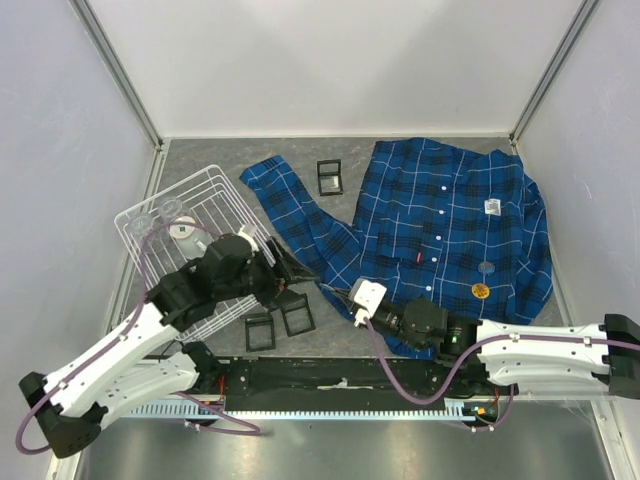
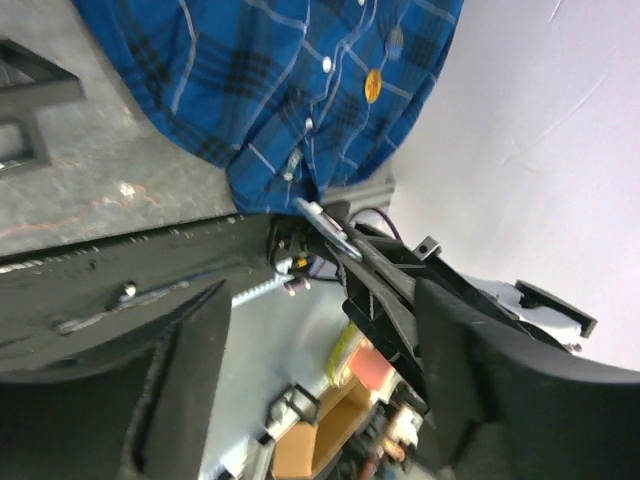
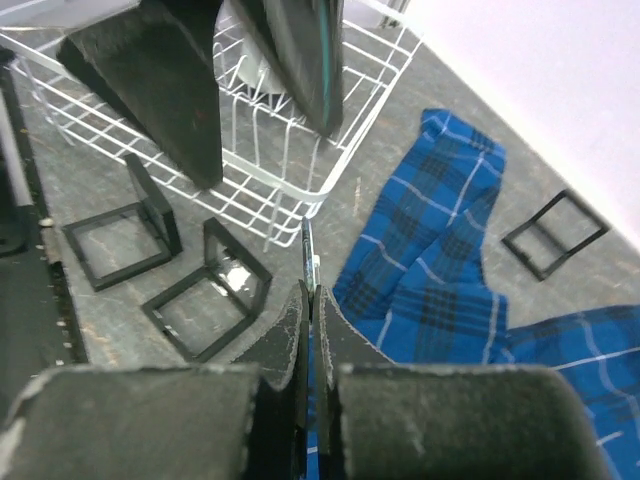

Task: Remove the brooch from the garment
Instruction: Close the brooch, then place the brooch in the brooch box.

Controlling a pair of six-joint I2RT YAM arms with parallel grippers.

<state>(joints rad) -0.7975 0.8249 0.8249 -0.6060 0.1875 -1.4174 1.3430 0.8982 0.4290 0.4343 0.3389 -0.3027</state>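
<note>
Notes on my own build. My left arm [image 1: 105, 370]: white shell links, black joint housings, black block at the base. My right arm [image 1: 545, 352]: same pattern, white links between black joints, with a small green spot on one joint. A purple cable [image 1: 145, 245] loops off the left side. A second purple cable [image 1: 395, 380] sags under the right. White camera block [image 1: 368, 297] at my right wrist. My left fingers [image 2: 180, 390]: broad matte-black wedges, grainy surface. My right fingers [image 3: 150, 420]: dark grey, pale scuffed edges, narrowing to thin tips.
</note>
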